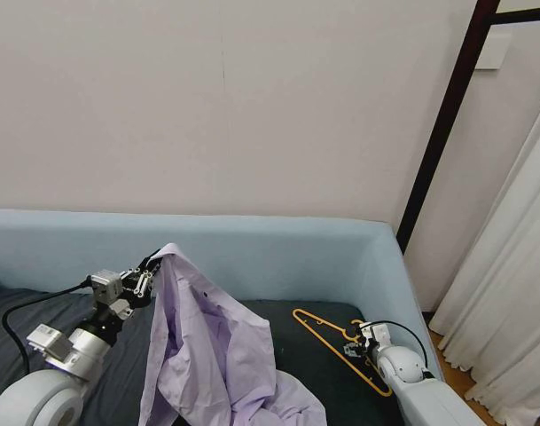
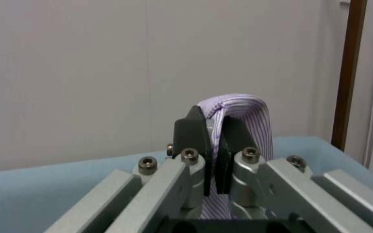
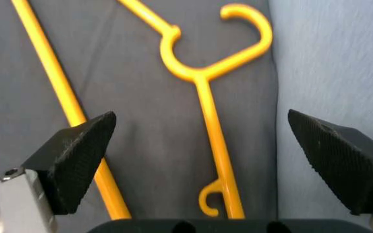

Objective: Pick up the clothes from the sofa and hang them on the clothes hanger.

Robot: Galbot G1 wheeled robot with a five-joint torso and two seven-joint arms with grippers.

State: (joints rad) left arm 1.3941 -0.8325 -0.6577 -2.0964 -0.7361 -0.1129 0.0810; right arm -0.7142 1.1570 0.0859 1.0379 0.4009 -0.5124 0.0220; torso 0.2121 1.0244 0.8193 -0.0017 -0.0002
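Head view: the pale blue sofa [image 1: 278, 240] carries a lilac striped shirt [image 1: 207, 355], lifted by one pinched fold and draping onto the dark seat. It looks light, soft and limp, so the collar or a shoulder seems the best hold. The yellow hanger [image 3: 209, 107], thin and stiff, lies flat near the sofa's corner. The left gripper [image 2: 215, 131] clamps the shirt; the right gripper [image 3: 201, 121] hovers over the hanger, fingers spread wide.

- The shirt [image 1: 207, 355] is held up over the left side of the sofa [image 1: 287, 253] by the left gripper [image 1: 151, 273].
- The hanger [image 3: 209, 104] is laid flat on the seat, right of the shirt.
- The right gripper [image 3: 201, 121] is placed just over the hanger.
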